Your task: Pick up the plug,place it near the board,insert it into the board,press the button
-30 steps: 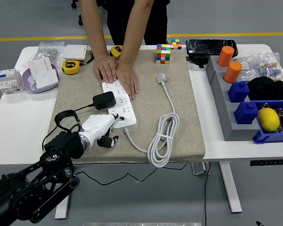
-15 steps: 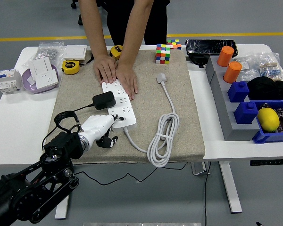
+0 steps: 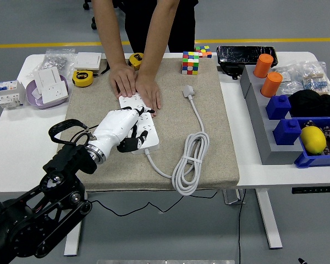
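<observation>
So you've got a white desk [image 3: 22,143] on a grey floor with a yellow line running behind it, and a beige mat [image 3: 220,132] covering the middle of it. The power strip [image 3: 148,140] lies on that mat, running away from you, and your left hand [image 3: 121,129] is right above its middle part. The plug itself is hidden under that hand, so you can't see whether it's seated in a socket. The fingers [image 3: 133,144] are spread out over the strip with the dark tips raised above its surface, but whether they're actually gripping the plug can't be told from here.

At the far end of the strip, a person's two hands [image 3: 135,85] press flat on it, side by side, one partly on the mat. The strip's own white cable [image 3: 190,162] loops in a bundle to the right, with its plug head [image 3: 188,91] lying loose on the mat further back.

Further out: a Rubik's cube [image 3: 190,62] at the mat's far edge, two yellow tape measures [image 3: 82,78] and a wall socket in a purple dish [image 3: 47,91] to the left, and on the right grey and blue bins [image 3: 280,129] with orange cylinders [image 3: 267,74] and a lemon [image 3: 312,139].
</observation>
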Action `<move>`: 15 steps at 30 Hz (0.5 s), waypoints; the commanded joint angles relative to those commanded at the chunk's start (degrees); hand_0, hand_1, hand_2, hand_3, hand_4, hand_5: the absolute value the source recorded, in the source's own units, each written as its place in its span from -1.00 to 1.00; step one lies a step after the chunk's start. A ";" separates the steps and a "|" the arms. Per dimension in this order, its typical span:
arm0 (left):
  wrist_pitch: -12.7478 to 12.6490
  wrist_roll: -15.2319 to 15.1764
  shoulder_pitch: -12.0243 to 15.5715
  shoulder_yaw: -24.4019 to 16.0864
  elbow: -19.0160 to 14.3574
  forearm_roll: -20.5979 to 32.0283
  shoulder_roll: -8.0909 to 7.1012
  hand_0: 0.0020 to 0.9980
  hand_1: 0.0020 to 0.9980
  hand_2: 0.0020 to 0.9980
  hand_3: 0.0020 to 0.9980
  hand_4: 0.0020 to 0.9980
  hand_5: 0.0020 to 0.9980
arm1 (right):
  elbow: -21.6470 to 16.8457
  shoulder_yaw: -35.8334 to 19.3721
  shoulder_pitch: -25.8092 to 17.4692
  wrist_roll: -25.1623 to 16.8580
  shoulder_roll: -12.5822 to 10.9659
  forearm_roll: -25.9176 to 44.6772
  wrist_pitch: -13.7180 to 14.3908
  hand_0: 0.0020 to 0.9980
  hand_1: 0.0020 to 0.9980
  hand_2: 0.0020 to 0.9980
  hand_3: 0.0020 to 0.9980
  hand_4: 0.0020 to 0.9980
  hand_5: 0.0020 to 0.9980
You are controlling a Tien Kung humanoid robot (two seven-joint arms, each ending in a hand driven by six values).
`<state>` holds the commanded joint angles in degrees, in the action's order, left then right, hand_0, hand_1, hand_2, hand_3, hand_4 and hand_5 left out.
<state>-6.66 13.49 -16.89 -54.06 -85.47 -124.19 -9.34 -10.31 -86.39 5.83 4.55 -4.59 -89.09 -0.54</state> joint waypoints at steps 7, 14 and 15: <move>-3.46 -5.32 3.19 -8.26 2.35 3.76 2.55 0.93 1.00 1.00 1.00 1.00 -0.08 | 0.00 -0.10 -0.10 0.05 0.04 -0.04 0.01 0.67 0.50 0.52 0.58 1.00 0.90; -7.73 -10.02 6.47 -13.25 4.88 19.34 3.63 1.00 1.00 1.00 1.00 1.00 0.02 | 0.00 -0.23 -0.07 0.10 0.11 -0.14 -0.01 0.67 0.50 0.52 0.58 1.00 0.90; -7.51 -9.73 6.67 -13.69 4.99 20.59 3.61 0.98 1.00 1.00 1.00 1.00 0.01 | 0.00 -0.19 -0.06 0.08 0.11 -0.08 -0.01 0.67 0.50 0.52 0.58 1.00 0.90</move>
<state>-14.17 3.77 -10.22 -67.75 -80.48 -103.60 -5.73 -10.31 -86.58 5.77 4.63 -4.48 -89.17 -0.55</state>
